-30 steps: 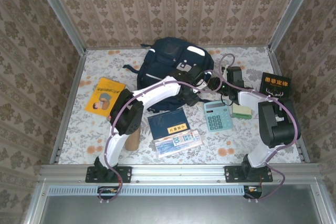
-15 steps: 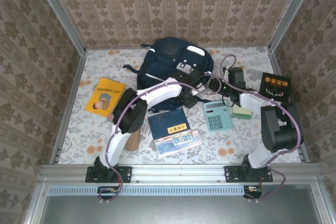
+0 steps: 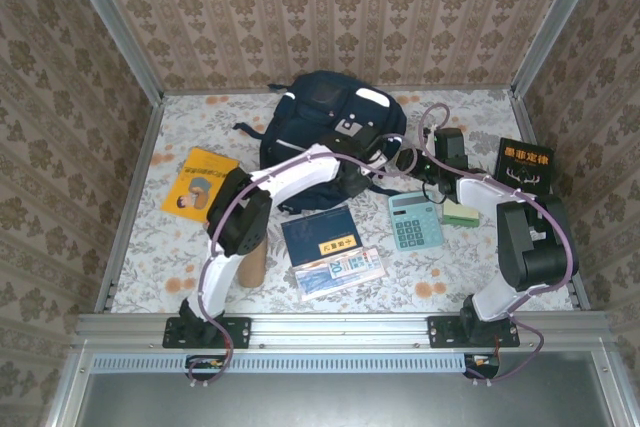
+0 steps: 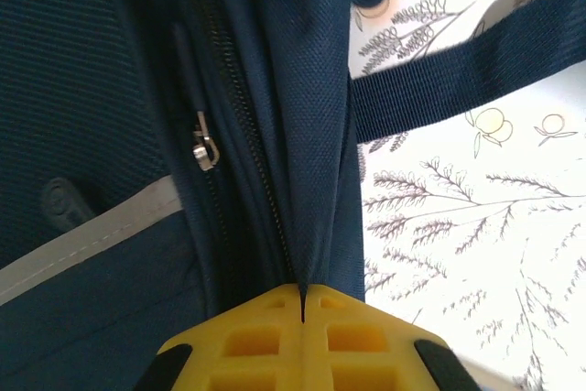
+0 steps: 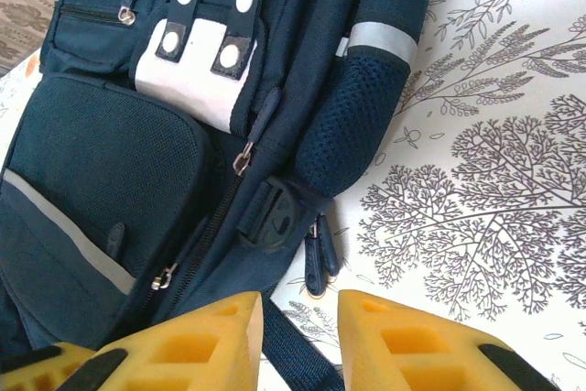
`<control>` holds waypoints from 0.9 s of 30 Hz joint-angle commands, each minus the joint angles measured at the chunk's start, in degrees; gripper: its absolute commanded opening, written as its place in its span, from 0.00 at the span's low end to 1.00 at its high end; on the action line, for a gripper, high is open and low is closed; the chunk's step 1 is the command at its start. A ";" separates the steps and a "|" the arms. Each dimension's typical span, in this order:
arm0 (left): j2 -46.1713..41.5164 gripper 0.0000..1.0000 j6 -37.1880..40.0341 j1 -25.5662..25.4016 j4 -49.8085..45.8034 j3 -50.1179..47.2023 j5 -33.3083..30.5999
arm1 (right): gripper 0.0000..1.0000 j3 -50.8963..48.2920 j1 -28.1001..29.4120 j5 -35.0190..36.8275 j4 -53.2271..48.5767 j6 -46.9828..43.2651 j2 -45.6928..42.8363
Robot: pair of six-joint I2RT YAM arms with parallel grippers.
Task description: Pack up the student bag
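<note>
Left gripper (image 4: pixel 302 304) had just closed fully, pinching a fold of the student bag (image 4: pixel 110 61) beside its zipper (image 4: pixel 233 89). I judged it anchored for unzipping. Right gripper (image 5: pixel 300 310) hung part-open, empty.

The table (image 3: pixel 195 122) lay bare left of the backpack (image 3: pixel 315 117) and in the back right corner. Nearer, the left arm (image 3: pixel 295 169) (slung across the bag's near edge), a blue notebook (image 3: pixel 320 234) and a calculator (image 3: pixel 414 219) blocked the way; a yellow book (image 3: pixel 200 183) narrowed the left side.
</note>
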 commanded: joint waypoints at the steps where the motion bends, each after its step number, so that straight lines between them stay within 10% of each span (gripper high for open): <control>1: -6.37 0.00 -1.60 1.66 -2.22 3.02 0.65 | 0.27 -0.01 1.52 -1.53 1.85 -0.90 -1.70; 27: -3.44 0.00 -2.91 5.50 -3.98 1.51 13.24 | 0.28 0.74 4.54 0.40 0.26 -0.91 0.89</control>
